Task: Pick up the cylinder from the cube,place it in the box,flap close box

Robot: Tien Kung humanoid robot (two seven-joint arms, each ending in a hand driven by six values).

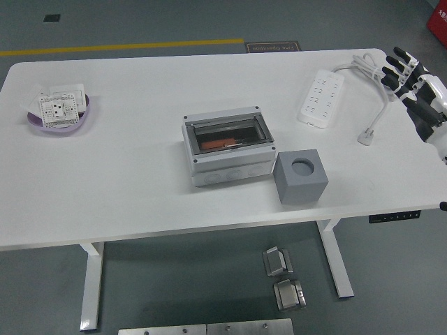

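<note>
The right hand (412, 80) is at the far right edge of the table (126, 181), fingers spread, holding nothing. The grey cube (301, 177) has an empty hole on top. The orange cylinder (218, 144) lies inside the box (227, 149), under its shut clear lid. The job looks done.

Workshop: grey floor (174, 21), yellow line (122, 47)
</note>
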